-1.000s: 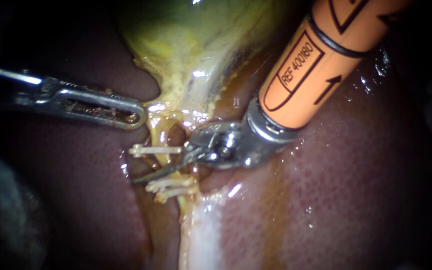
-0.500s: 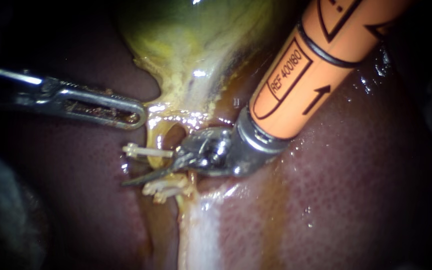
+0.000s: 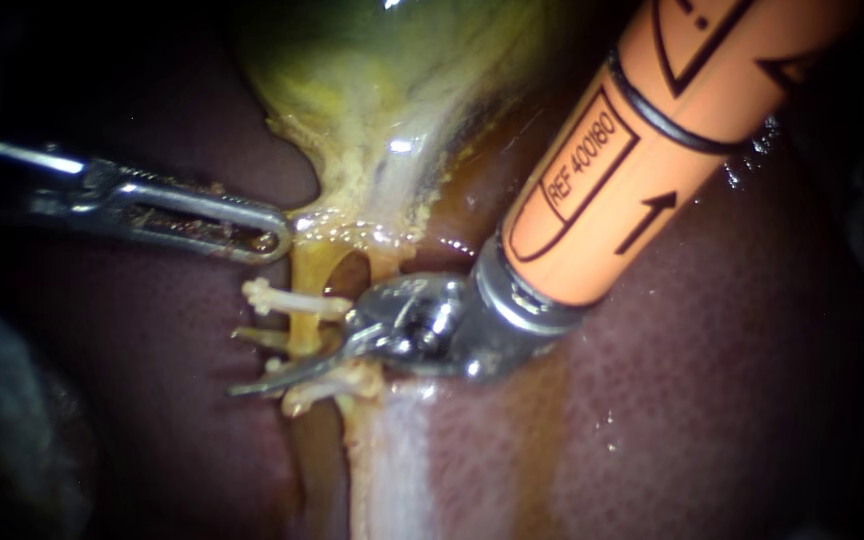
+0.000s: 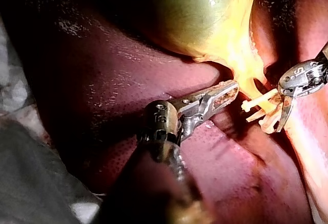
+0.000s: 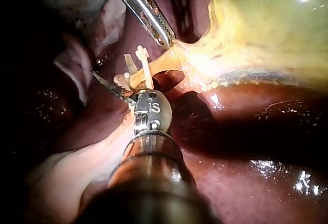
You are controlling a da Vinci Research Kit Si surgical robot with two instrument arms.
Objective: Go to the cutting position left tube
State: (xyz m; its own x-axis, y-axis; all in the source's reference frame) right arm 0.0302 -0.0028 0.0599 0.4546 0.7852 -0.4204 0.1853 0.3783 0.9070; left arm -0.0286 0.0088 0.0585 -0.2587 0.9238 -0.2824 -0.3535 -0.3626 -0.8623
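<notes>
With the left instrument [image 3: 274, 234] clenched on the gallbladder [image 3: 382, 90] neck, the right instrument's end effector [image 3: 234, 361] gapes around the left tube [image 3: 304, 325] just below the gallbladder — seat it squarely between the clips [image 3: 287, 299], nicking neither.

Left instrument [image 3: 280, 234] reaches in level from the left, jaws clamped on the gallbladder [image 3: 372, 100] edge. Right instrument [image 3: 274, 362] slants down from far right, blades parted.

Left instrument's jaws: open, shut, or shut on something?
Shut on the gallbladder's yellow tissue. The left instrument shows no gap between its jaws, and the tissue is drawn to a point at their tip.
</notes>
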